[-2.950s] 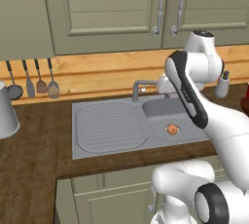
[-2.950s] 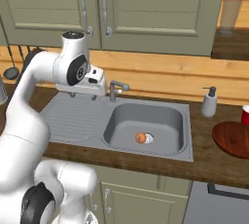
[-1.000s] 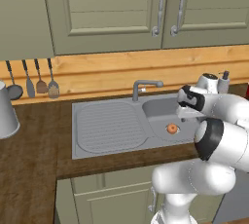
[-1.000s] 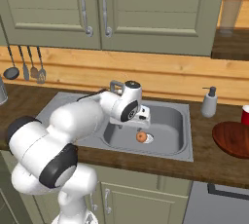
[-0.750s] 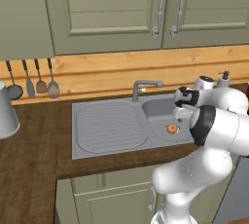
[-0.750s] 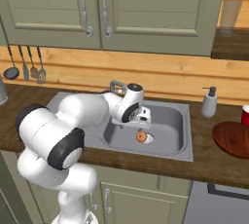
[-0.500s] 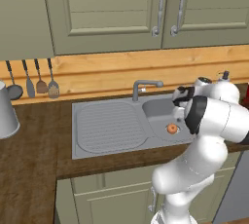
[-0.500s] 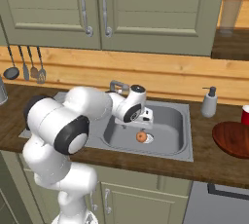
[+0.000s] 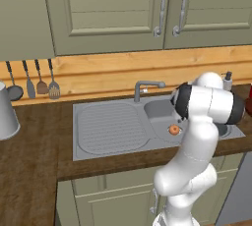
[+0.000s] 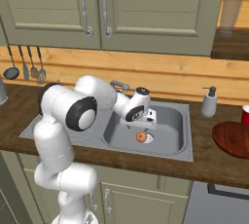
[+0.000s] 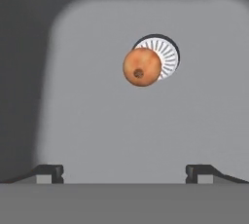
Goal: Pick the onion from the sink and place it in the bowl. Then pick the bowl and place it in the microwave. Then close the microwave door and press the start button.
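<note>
In the left base view, the sink [image 9: 118,131] sits at the middle of the dark wooden counter [image 9: 29,146], its ribbed drainboard toward 9 o'clock and the basin toward 3 o'clock. The onion [image 9: 173,130] lies on the basin floor, at about 4 o'clock from the curved faucet [image 9: 146,87]. The white arm [image 9: 197,141] rises from the lower right and bends over the basin, covering its right part; the hand itself is hidden behind the arm here. Four utensils [image 9: 30,75] hang on the wall at 10 o'clock, and a grey jug [image 9: 6,119] stands at the left edge of the counter.

In the right base view, the arm reaches from the lower left across to the basin, and the gripper [image 10: 145,123] hangs just above the onion [image 10: 141,137], which rests against the drain at the middle of the basin floor. The onion sits at 6 o'clock from the hand and apart from it. A soap dispenser [image 10: 209,102] stands on the counter at 3 o'clock of the sink [image 10: 168,121], and the reddish-brown bowl [image 10: 232,139] lies further toward 4 o'clock near the right edge, with a red cup [image 10: 244,115] behind it.

In the hand view, the onion [image 11: 141,66] lies at about 12 o'clock, overlapping the left side of the white drain grate [image 11: 166,56] on the grey basin floor. The two dark fingertips [image 11: 48,172] stand wide apart at the bottom corners, with nothing between them.
</note>
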